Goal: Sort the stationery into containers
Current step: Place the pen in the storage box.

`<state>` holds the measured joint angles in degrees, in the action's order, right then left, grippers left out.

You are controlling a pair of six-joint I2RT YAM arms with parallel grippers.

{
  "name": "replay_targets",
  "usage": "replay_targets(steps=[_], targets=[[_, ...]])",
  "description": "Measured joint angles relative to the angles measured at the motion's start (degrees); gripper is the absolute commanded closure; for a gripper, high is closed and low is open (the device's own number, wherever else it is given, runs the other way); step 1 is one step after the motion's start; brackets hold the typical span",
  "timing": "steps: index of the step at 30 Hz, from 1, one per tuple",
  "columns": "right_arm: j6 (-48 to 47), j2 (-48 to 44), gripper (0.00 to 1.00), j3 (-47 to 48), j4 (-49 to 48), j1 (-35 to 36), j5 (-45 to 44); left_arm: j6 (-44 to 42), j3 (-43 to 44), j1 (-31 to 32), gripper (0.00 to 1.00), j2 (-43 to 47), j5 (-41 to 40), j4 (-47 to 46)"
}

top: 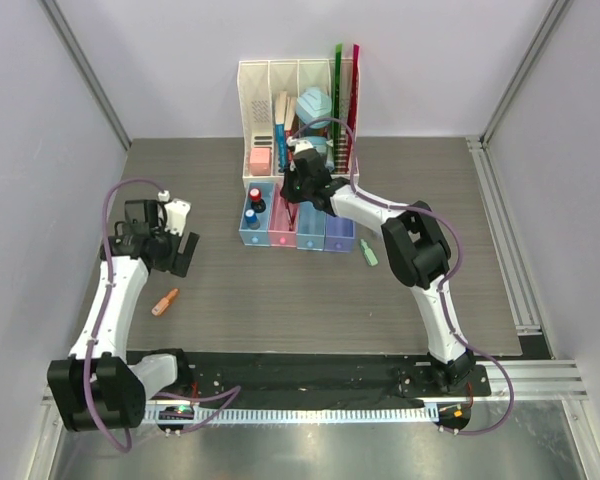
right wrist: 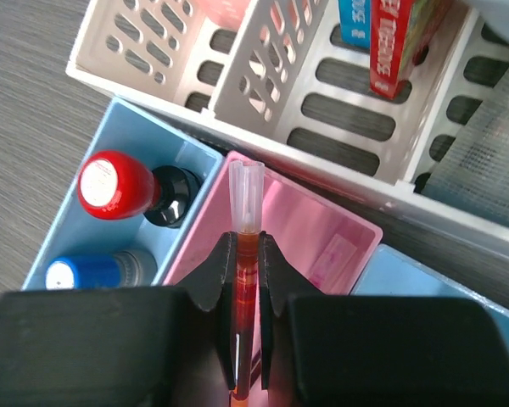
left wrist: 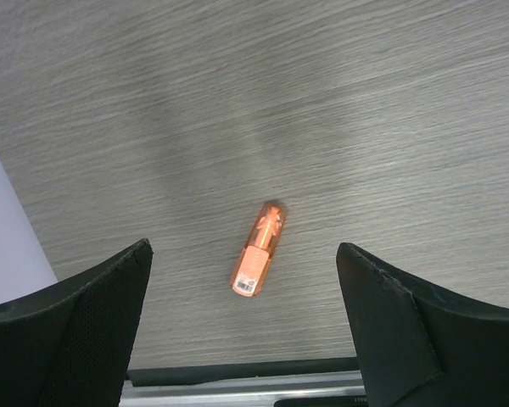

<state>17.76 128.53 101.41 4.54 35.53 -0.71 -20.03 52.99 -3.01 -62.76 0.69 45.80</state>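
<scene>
On the grey wood-grain table point(top: 280, 300), the right tool point(right wrist: 248, 254) is clenched on a thin dark-red pen point(right wrist: 246, 199) above the pink plastic bin point(right wrist: 322, 233); lower it inside before releasing. The left tool point(left wrist: 244, 250), released wide, hangs over a stubby orange piece point(left wrist: 259, 248).

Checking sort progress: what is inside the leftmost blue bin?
A red-capped cylinder and a blue-capped cylinder are in the blue bin. The right gripper, holding a pen, covers its near end in the wrist view.
</scene>
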Motion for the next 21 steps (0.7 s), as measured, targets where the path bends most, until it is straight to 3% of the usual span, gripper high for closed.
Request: replay_targets(steps=[4, 5, 13, 21], targets=[[0.09, -0.02, 0.9, -2.27, -0.59, 0.02, 0.26, 0.24, 0.0, -1.92, 0.11, -2.91, -1.22, -1.01], [0.02, -0.09, 0.82, -2.73, -1.14, 0.04, 0.37, 0.33, 0.0, -2.51, 0.11, -3.58, -1.51, -1.4], [-1.64, -2.99, 0.49, -5.77, -1.42, 1.05, 0.57, 1.2, 0.0, -5.84, 0.11, -6.23, -1.73, -3.67], [-5.44, -8.09, 0.41, -6.01, 1.88, 2.4, -0.35, 1.01, 0.0, -6.6, 0.14, -10.58, -1.07, -5.29]])
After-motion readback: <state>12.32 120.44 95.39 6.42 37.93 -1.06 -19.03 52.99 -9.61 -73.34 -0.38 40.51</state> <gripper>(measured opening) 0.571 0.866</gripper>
